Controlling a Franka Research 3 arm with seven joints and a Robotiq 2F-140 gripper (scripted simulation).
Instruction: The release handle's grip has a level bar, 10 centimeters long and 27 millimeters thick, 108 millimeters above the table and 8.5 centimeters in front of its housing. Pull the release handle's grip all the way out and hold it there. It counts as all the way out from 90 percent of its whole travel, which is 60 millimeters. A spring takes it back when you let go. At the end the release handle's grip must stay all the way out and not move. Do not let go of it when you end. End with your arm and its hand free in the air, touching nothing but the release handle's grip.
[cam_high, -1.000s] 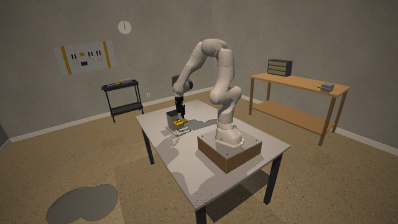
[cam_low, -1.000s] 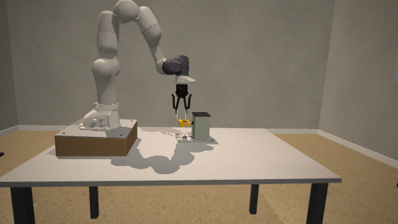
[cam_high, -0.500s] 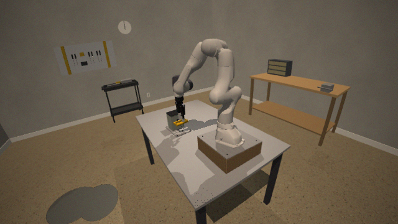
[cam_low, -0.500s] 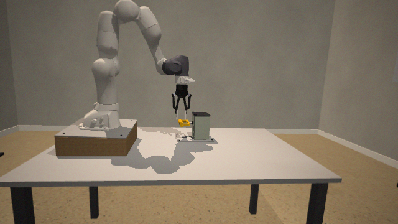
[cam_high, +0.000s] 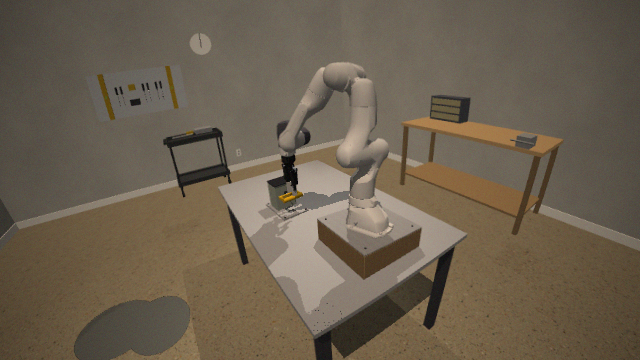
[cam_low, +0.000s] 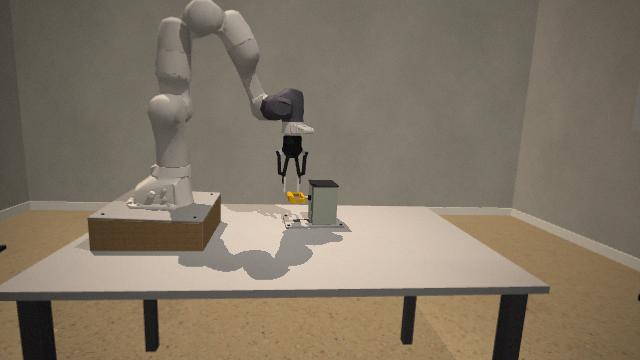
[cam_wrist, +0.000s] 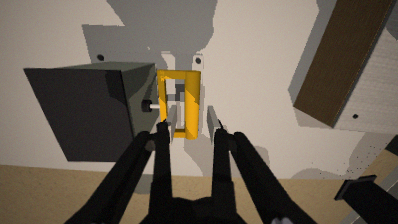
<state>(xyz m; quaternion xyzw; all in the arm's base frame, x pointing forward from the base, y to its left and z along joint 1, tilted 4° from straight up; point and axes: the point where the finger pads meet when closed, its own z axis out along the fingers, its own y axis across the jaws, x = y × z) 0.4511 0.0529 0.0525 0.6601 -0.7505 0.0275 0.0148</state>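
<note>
The release handle's grip (cam_wrist: 192, 105) is a yellow frame on a thin rod in front of the grey-green housing (cam_wrist: 90, 107). It stands on a small plate on the table, and it also shows in the top view (cam_high: 290, 196) and the exterior view (cam_low: 296, 197), close to the housing (cam_low: 323, 202). My gripper (cam_low: 291, 189) points straight down just above the grip. Its fingers are partly open, with nothing between them. In the wrist view the fingertips stand on either side of the grip's outer bar, apart from it.
The arm's wooden base block (cam_low: 155, 227) sits on the same table, on the side of the grip away from the housing. Its edge shows in the wrist view (cam_wrist: 345, 65). A black cart (cam_high: 197, 155) and a wooden shelf table (cam_high: 480, 160) stand off by the walls.
</note>
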